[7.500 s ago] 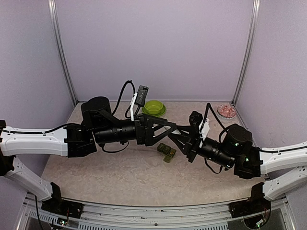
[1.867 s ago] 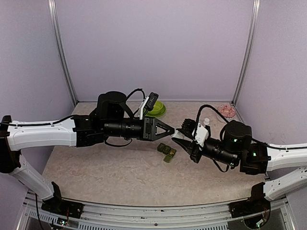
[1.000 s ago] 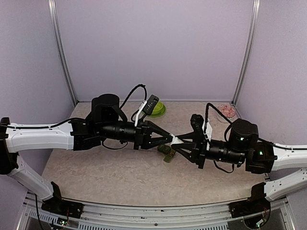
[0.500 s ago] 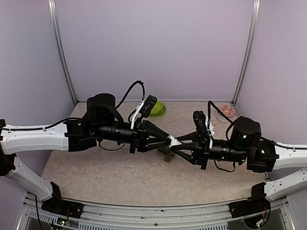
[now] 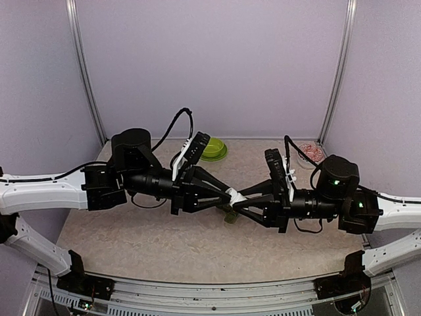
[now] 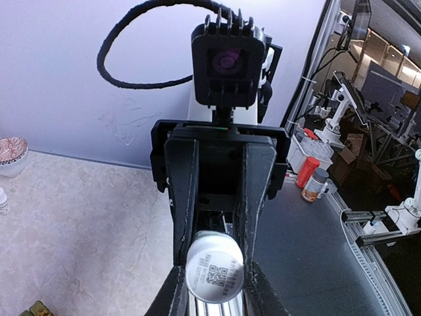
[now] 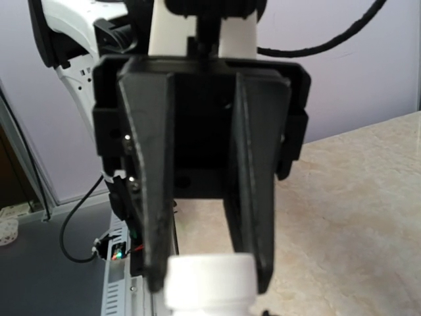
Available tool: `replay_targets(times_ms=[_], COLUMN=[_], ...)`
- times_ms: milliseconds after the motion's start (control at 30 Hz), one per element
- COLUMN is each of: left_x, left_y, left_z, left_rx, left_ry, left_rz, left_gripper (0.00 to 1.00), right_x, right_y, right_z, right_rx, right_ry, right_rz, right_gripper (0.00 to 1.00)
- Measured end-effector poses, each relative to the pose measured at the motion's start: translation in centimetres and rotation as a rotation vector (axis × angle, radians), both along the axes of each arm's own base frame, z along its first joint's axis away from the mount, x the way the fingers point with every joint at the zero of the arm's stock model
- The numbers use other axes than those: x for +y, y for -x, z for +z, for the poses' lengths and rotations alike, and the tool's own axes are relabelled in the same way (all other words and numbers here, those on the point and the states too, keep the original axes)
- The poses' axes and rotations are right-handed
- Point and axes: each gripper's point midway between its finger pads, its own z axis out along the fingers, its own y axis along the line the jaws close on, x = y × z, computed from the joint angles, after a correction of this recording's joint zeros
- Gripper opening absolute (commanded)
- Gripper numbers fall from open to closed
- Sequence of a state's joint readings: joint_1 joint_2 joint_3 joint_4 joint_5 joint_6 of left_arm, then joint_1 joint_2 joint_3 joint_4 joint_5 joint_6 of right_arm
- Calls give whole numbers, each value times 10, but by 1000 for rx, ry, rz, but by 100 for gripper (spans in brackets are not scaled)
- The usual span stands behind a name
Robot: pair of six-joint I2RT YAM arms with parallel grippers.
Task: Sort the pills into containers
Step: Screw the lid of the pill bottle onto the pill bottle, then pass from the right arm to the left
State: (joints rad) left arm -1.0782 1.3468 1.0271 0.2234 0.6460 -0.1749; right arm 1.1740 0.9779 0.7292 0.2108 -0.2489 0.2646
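Observation:
A small white bottle (image 5: 233, 195) hangs in the air between both grippers, above the table's middle. My left gripper (image 5: 228, 193) is shut on its bottom end, whose printed base (image 6: 214, 270) faces the left wrist camera. The right gripper (image 5: 239, 198) is shut on the cap end, and the white cap (image 7: 210, 282) fills the bottom of the right wrist view. The dark green pill box (image 5: 230, 214) lies on the table just below the grippers, and a corner of the pill box (image 6: 36, 309) shows in the left wrist view. No pills are visible.
A lime green bowl (image 5: 212, 149) stands at the back behind the left arm. A pink dish (image 5: 309, 153) sits in the back right corner. Another small bottle (image 6: 2, 201) stands near that dish (image 6: 10, 148). Purple walls enclose three sides.
Several seconds ago the left gripper was open, with the bottle in the right one. They have come together on the bottle, and the joined pair has drifted slightly left over the last second.

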Motion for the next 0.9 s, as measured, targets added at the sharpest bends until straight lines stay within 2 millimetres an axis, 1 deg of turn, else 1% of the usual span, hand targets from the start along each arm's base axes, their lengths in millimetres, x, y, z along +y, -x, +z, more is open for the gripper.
replay_targets(times_ms=[133,233,267,367,433,533,567,667,767,900], left_x=[2,2,2,2,1,-2,-2,-2,0,3], left_y=[-2,-7,-9,-12,-13,-8,-8,-10,-21,-40], left_z=[1,-1,-2,-4,-5,-8,-8,-8,-7,-14], left_rx=[-1,4,7,14,16,30,36,72,128,207], left_ry=[0,-10,-13,-23,-26,-35,-36,-38,-33,-51], left_rz=[22,51,61,79,90,86,86,92,112,157], left_gripper=[0,0,2,40,55,68,70,71,72,71], right_x=[3,4,4,4,4,4,4,3,1,-1], right_y=[-2,-5,-6,-9,-12,-16,-17,-22,-27,-33], right_z=[0,-2,-3,-5,-5,-9,-10,-13,-16,-14], right_rx=[1,-3,-4,-8,-10,-9,-10,-24,-46,-80], right_ry=[6,13,16,25,27,40,44,60,84,111], right_rz=[-3,-12,-17,-32,-48,-70,-77,-101,-131,-168], right_gripper=[22,20,19,16,15,15,14,14,14,14])
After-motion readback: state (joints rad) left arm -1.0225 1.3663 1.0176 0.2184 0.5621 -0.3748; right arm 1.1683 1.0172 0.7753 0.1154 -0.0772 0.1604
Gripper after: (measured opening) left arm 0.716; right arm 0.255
